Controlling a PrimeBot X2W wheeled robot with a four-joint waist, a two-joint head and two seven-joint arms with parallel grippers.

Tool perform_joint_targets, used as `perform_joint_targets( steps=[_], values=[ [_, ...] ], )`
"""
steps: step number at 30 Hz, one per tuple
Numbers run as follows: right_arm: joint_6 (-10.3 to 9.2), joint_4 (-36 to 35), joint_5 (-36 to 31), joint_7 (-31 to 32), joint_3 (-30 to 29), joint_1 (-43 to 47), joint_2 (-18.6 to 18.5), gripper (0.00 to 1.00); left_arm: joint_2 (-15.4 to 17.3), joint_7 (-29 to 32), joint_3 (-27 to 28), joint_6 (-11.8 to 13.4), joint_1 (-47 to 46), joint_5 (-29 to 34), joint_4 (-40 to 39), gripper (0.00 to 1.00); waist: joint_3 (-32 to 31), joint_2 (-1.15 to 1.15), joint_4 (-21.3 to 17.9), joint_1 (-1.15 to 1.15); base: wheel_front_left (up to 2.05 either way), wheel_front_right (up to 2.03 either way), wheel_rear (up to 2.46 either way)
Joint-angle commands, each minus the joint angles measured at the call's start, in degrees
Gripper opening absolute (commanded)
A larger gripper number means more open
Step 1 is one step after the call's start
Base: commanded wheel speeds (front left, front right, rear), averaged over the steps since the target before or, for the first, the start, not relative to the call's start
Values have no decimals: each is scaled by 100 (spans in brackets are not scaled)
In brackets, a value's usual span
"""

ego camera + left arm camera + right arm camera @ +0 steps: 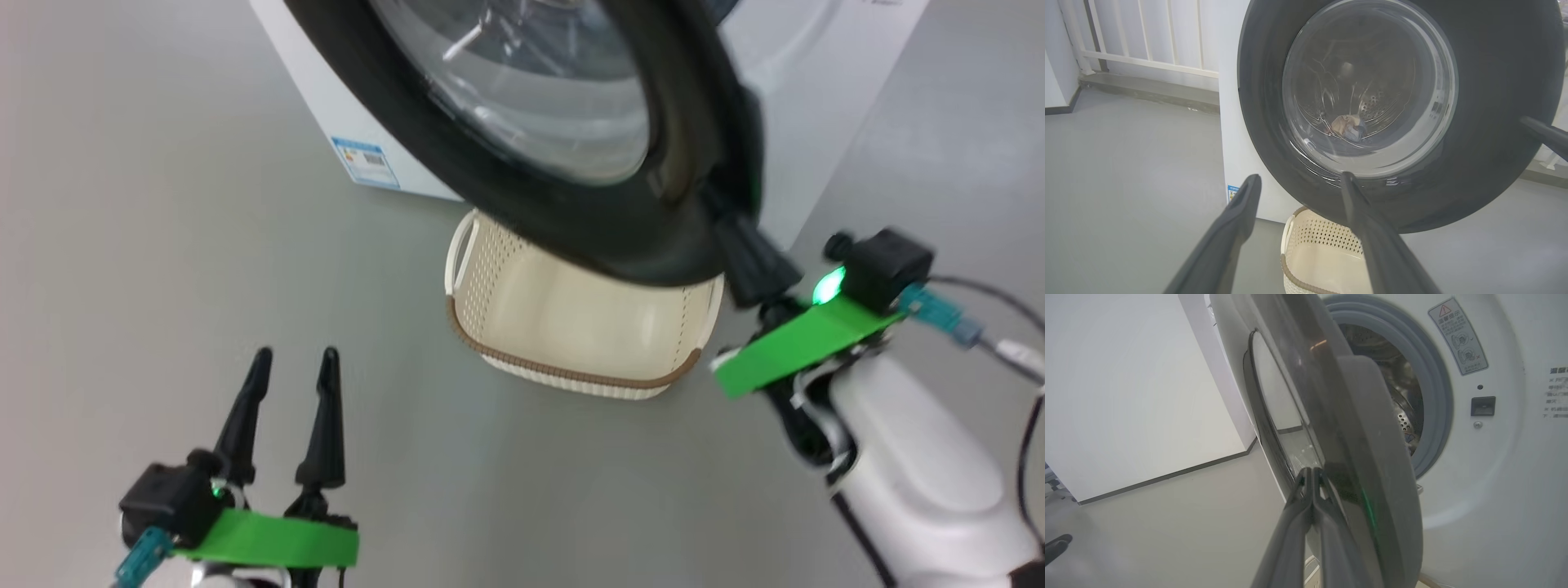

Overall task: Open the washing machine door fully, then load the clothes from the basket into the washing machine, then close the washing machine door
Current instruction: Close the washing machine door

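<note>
Washing machine door (522, 204) standing partly open over the basket (563, 369) on the floor (163, 245), right hand (1311, 475), fingers together, touching the door's outer face, left hand (295, 355) hovering with fingers apart, clothes (1349, 125) lying inside the drum (1400, 392).

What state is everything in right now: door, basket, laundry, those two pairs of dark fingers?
Round glossy black washing machine door: partly open.
Cream perforated plastic basket: upright, visible inside bare.
Small bundled clothes: inside the steel drum.
Left dark fingers: open, empty.
Right dark fingers: shut, tips at the door.
</note>
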Motion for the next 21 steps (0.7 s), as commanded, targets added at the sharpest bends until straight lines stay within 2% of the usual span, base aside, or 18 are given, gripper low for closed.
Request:
perform_joint_targets(
  steps=[1,11,21],
  values=[
    [-2,-114,-78,-29,-76,-260,-37,0,59,-37,141,-12,-260,-40,-167,100,257,0,88,0,0,0,0],
    [-2,206,-258,-29,-891,-1286,-265,0,11,-37,-250,-12,-900,-156,-295,100,883,0,377,0,0,0,0],
    [-2,397,-353,-29,-1428,-1900,-453,0,-63,-37,-569,-12,-1086,-229,-395,100,1166,0,720,0,0,0,0]
  ],
)
